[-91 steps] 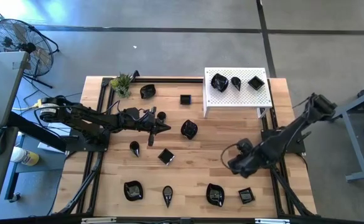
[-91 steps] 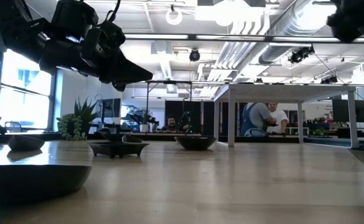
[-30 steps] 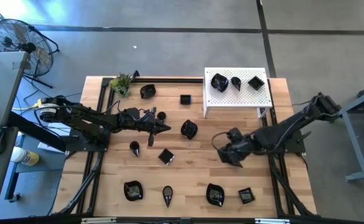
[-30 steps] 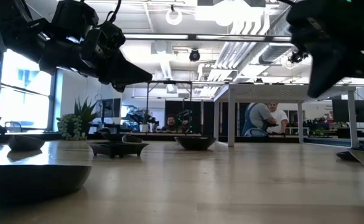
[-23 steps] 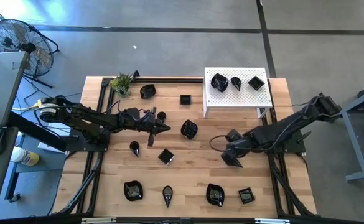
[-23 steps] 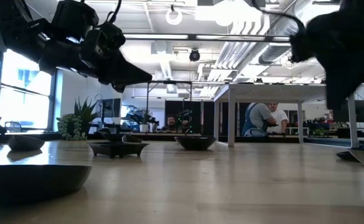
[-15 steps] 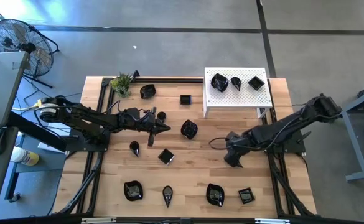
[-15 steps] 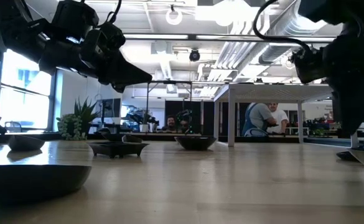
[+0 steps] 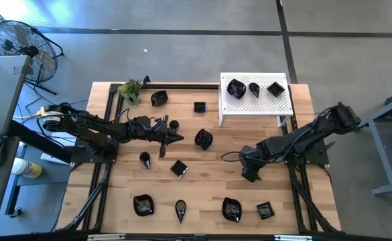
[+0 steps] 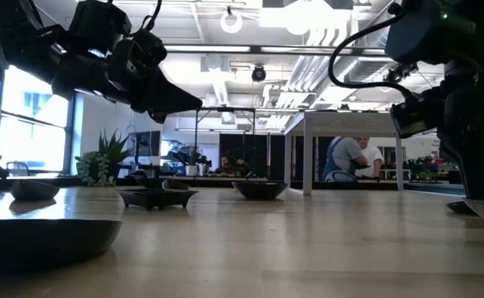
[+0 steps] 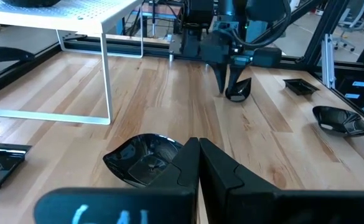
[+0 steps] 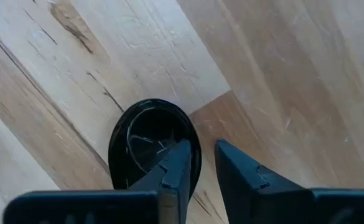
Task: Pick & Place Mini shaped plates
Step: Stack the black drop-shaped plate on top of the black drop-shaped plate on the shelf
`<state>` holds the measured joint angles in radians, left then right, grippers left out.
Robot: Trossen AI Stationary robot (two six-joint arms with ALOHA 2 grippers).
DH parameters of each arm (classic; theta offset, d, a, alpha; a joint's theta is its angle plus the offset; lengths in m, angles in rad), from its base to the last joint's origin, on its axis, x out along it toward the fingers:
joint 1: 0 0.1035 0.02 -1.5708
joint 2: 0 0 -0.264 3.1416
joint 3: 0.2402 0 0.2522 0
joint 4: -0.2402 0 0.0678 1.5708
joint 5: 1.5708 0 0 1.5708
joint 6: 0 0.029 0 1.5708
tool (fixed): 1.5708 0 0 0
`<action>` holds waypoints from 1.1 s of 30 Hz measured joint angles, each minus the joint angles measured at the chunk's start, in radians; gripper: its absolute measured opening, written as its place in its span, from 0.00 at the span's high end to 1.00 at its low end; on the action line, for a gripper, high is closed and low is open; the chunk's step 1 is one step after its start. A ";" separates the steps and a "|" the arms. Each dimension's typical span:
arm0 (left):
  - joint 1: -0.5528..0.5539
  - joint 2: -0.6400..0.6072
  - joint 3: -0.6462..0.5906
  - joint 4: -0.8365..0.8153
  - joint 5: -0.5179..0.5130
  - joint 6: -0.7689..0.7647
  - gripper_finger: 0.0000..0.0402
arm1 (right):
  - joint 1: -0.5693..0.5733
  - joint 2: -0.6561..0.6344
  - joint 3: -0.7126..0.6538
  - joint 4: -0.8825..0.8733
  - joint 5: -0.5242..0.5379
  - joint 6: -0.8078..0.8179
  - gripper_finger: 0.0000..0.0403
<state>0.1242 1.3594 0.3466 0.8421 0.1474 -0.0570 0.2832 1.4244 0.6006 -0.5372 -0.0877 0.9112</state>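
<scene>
Small glossy black plates lie scattered on the wooden table (image 9: 209, 181). Three more plates (image 9: 254, 88) sit on the white perforated platform (image 9: 256, 104). My right gripper (image 9: 249, 175) points down over a rounded plate (image 12: 147, 140), which rests flat on the table. In the left wrist view this plate (image 11: 239, 92) sits beside the right gripper (image 11: 223, 87). The gripper is narrowly open, one finger over the plate's hollow and one outside its rim. My left gripper (image 9: 174, 137) hovers shut just short of a wavy-edged plate (image 9: 204, 139) at mid-table. My right gripper (image 12: 203, 165) comes from above, pointing down, and stands astride the plate's rim (image 12: 195, 149), one finger (image 12: 177, 165) inside and one outside. The plate lies flat on the table. I cannot tell whether the fingers touch it.
A small green plant (image 9: 131, 88) stands at the far left corner. Black frame rails (image 9: 108, 120) run along the table's left and right sides. Several plates (image 9: 231, 209) lie along the near edge. Bare wood shows between the platform and the right gripper.
My right gripper has moved a little toward mid-table, tipped so its fingers point down, and come down over the rounded plate. The plates on the table have stayed in place.
</scene>
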 joint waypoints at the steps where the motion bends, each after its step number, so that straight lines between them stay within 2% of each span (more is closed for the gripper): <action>1: 0.000 0.000 0.000 0.000 0.000 0.000 1.00 | 0.000 0.001 0.000 0.000 0.000 0.001 0.86; 6: 0.000 0.000 0.000 -0.002 0.000 0.000 1.00 | -0.004 0.000 0.012 0.002 -0.017 0.003 0.98; 11: 0.000 0.000 0.000 -0.004 -0.001 0.000 1.00 | -0.019 -0.031 0.032 0.008 -0.046 0.028 0.99; 16: 0.000 0.000 0.000 -0.005 0.000 0.000 1.00 | -0.046 -0.088 0.080 0.002 -0.020 0.061 1.00; 21: 0.000 0.000 0.000 -0.005 0.000 0.000 1.00 | -0.113 -0.166 0.178 -0.027 0.054 0.146 1.00; 25: 0.000 0.000 0.000 -0.003 0.001 0.000 1.00 | -0.216 -0.208 0.334 -0.178 0.191 0.207 1.00; 28: 0.000 0.000 0.000 -0.003 0.001 0.000 1.00 | -0.324 -0.210 0.485 -0.330 0.266 0.170 1.00; 33: 0.000 0.000 0.000 -0.002 0.001 0.000 1.00 | -0.560 -0.208 0.704 -0.486 0.290 0.017 1.00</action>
<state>0.1242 1.3594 0.3466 0.8398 0.1486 -0.0570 -0.2770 1.2167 1.3042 -1.0237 0.2023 0.9283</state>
